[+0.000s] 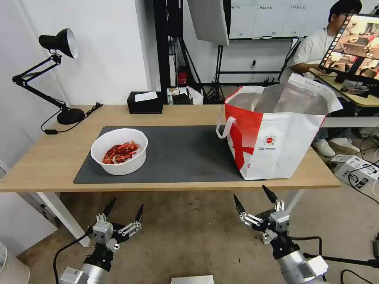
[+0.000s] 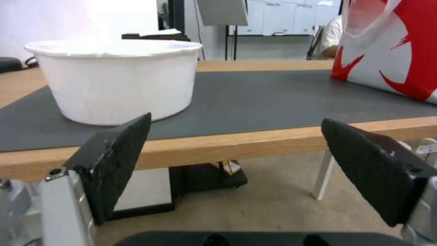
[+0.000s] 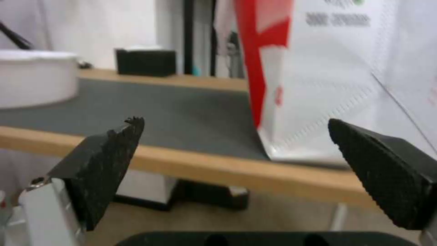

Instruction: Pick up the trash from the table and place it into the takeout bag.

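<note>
A white round bowl (image 1: 119, 152) holding red crayfish shells (image 1: 120, 152) rests on the left part of the dark grey mat (image 1: 181, 152) on the table (image 1: 47, 157). The takeout bag (image 1: 276, 134) stands upright and open on the table's right end, foil lining showing. My left gripper (image 1: 125, 205) hangs open below the table's front edge, short of the bowl (image 2: 114, 82). Open as well, my right gripper (image 1: 254, 196) sits below the front edge in front of the bag (image 3: 346, 75). Both hold nothing.
A black tissue box (image 1: 145, 102) sits at the table's back edge, and a black desk lamp (image 1: 55, 75) stands at the back left. Light stands and a desk with a monitor (image 1: 351, 43) are behind. White table legs (image 1: 59, 213) run down under the front edge.
</note>
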Tool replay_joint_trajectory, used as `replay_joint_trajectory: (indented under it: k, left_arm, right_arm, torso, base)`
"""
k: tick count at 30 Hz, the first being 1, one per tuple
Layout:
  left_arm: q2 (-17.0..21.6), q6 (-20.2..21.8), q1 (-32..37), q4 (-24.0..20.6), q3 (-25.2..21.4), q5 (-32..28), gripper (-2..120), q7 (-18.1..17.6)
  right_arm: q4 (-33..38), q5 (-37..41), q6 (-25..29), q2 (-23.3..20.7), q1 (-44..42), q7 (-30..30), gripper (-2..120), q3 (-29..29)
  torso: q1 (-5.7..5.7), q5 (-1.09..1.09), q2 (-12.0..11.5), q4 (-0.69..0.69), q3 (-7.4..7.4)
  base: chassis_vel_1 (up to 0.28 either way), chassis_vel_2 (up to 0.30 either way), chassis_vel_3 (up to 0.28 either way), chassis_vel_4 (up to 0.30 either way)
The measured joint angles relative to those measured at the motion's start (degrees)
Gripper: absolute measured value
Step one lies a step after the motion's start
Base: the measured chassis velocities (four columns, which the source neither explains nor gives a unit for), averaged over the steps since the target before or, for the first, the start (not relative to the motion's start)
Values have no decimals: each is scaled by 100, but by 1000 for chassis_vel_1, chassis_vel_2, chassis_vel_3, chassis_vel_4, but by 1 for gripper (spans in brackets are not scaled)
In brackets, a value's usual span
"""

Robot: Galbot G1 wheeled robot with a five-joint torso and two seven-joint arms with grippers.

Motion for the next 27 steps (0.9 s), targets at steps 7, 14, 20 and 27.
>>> replay_joint_trajectory:
  k: [7, 14, 20, 27]
  left_arm:
    - [-2, -27, -5, 22, 12, -2, 100, 0]
    - [-4, -40, -2, 22, 8, -4, 100, 0]
    - [-2, -52, 11, -3, -10, -9, 100, -1]
    - [-23, -63, 31, -20, -18, -11, 100, -1]
  right_arm:
    - [-55, -124, -165, 142, -197, 469, 100, -161]
    - [-25, -152, -352, 145, -144, 643, 100, -126]
    - [43, -194, -386, 129, -88, 725, 100, -158]
    - [48, -307, -280, 133, -81, 703, 100, -206]
  torso:
    - [0, 0, 0, 0, 0]
    - [0, 0, 0, 1, 0]
    - [0, 0, 0, 0, 0]
    - [0, 0, 0, 0, 0]
  base:
    - [0, 0, 0, 0]
    - [0, 0, 0, 0]
    - [0, 0, 0, 0]
    - [0, 0, 0, 0]
